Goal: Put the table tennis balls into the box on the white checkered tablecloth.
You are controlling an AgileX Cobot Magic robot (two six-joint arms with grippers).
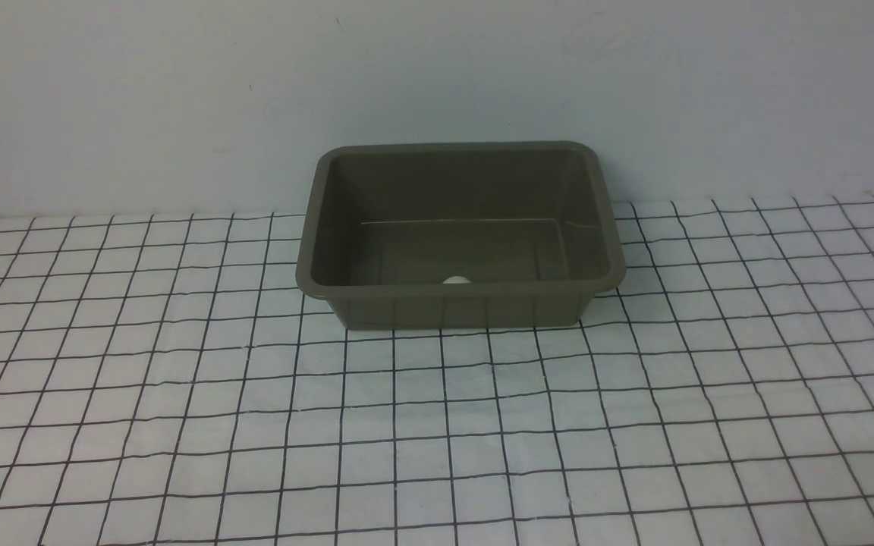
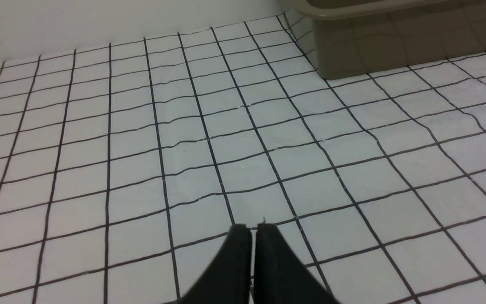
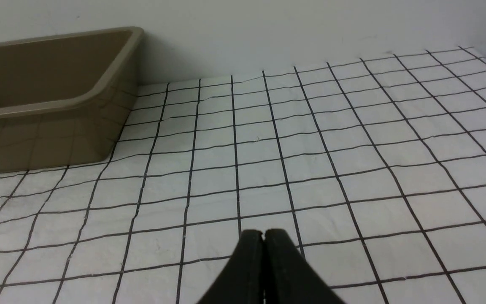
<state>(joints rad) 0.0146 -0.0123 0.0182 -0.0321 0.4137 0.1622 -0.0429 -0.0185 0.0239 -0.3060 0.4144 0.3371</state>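
The olive-brown box (image 1: 460,303) stands on the white checkered tablecloth (image 1: 437,425) at the back middle, near the wall. The top of one white table tennis ball (image 1: 456,280) shows inside the box, just behind its near wall. The other ball is not visible. The box's corner also shows in the left wrist view (image 2: 378,46) and in the right wrist view (image 3: 49,135). My left gripper (image 2: 254,228) is shut and empty above bare cloth. My right gripper (image 3: 263,233) is shut and empty above bare cloth. Neither arm shows in the front view.
A plain pale wall (image 1: 437,76) runs right behind the box. The cloth is slightly wrinkled and its far right corner shows in the right wrist view (image 3: 485,55).
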